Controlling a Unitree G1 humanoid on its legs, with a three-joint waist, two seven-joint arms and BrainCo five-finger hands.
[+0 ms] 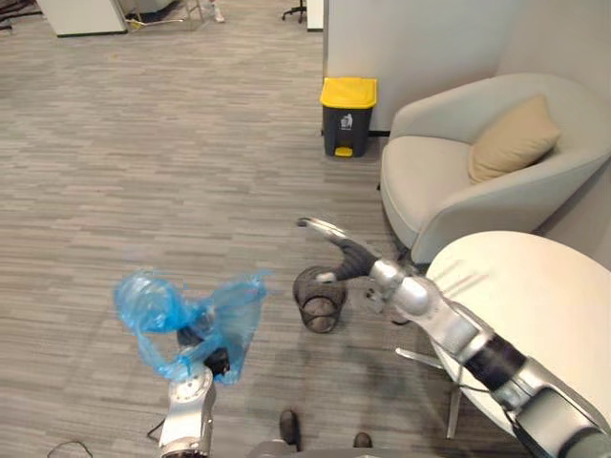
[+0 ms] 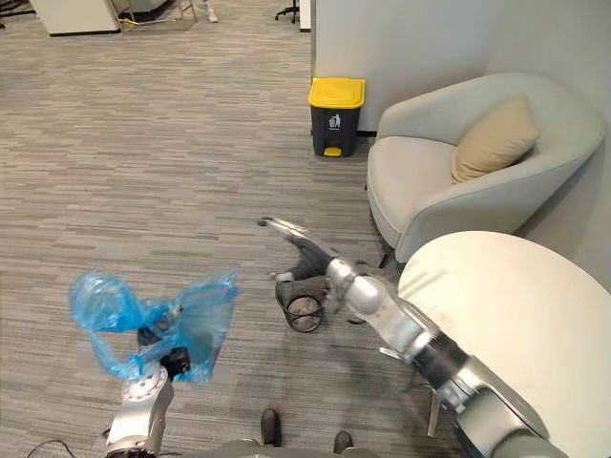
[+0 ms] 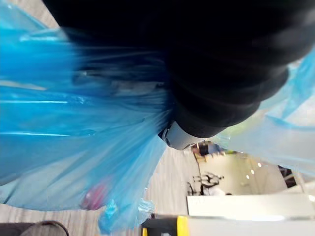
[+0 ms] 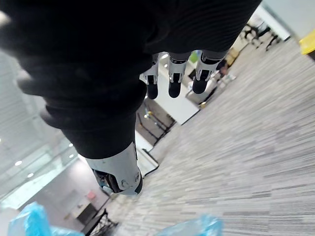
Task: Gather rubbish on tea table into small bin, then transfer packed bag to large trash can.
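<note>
**Fingers (image 4: pixel 174 81) straight on the right hand (image 1: pixel 346 253), left hand (image 1: pixel 191 336) buried in the blue bag (image 1: pixel 153 305)**

Your right hand's fingers are stretched out and relaxed, with the thumb apart and nothing between them. That hand hangs in the air near the small bin (image 1: pixel 320 298) without touching it. The small bin is a dark mesh basket standing on the grey floor (image 1: pixel 191 172) beside the round white table (image 1: pixel 535 305).

Your left hand is raised at the lower left with the blue bag bunched around it. The plastic wraps over the hand and billows out to either side, so you cannot tell how those fingers sit or whether they curl on the bag. In the left wrist view the film drapes past the dark cover. A reddish blur shows through it, too vague to name.

You have the bag off the floor and well apart from the large trash can (image 1: pixel 347 116), the dark one with the yellow lid. It stands against the wall (image 1: pixel 410 38) farther ahead, just beside a pale armchair (image 1: pixel 439 181) with a tan cushion (image 1: pixel 511 138). The small bin sits between the bag and the table.
</note>
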